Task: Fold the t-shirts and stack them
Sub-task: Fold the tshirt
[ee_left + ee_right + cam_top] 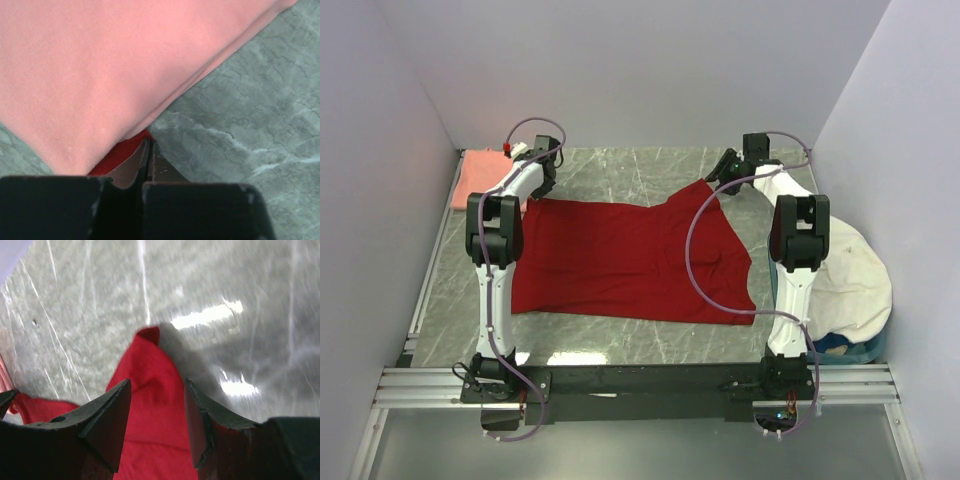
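Red cloth of the deep red t-shirt [620, 260] is spread flat in the middle; the salmon-pink t-shirt [478, 178] is folded at the far left. The left gripper [150, 146] is closed, seemingly on a sliver of red. The right gripper [156, 390] is held apart above a corner. With so thin a pinch, the cloth may be dropped, or the pink one dragged.

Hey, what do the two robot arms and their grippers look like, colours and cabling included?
The left arm and right arm each have white tubular links and chunky black joint housings. A greyish-purple cable loops loosely off each one. The left gripper and right gripper have black wedge-shaped fingers, slightly scuffed at the edges.
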Robot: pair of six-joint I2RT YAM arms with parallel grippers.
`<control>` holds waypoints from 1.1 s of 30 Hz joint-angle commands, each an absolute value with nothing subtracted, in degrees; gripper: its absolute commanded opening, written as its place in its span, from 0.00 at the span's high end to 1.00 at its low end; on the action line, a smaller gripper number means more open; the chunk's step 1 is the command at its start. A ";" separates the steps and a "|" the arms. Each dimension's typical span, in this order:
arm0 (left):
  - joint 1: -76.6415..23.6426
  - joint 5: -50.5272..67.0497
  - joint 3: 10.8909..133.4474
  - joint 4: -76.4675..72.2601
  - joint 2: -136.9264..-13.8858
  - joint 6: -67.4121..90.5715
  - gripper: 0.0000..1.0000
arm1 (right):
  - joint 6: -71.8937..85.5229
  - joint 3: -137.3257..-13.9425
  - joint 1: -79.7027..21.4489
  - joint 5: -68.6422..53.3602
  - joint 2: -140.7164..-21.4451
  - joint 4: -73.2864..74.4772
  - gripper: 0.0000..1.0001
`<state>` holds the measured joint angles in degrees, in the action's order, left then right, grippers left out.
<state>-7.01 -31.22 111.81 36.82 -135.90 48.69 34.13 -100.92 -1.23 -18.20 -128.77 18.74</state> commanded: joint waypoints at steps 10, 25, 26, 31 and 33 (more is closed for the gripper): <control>-7.38 -29.09 109.60 34.72 -131.22 46.41 1.00 | 32.78 -107.58 -1.05 -19.42 -133.68 18.81 0.48; -7.30 -28.65 108.99 34.37 -129.38 46.05 1.00 | 35.95 -107.93 -1.41 -25.31 -135.00 17.84 0.81; -7.38 -28.83 108.98 34.37 -129.11 45.97 1.00 | 36.30 -107.41 -1.41 -25.49 -134.74 17.49 0.87; -7.29 -29.09 109.07 34.45 -127.97 45.53 1.00 | 36.91 -104.95 -0.97 -25.58 -131.58 15.21 0.99; -7.29 -29.35 109.07 34.54 -127.44 45.35 1.00 | 37.26 -103.28 -0.62 -25.58 -129.65 13.98 1.00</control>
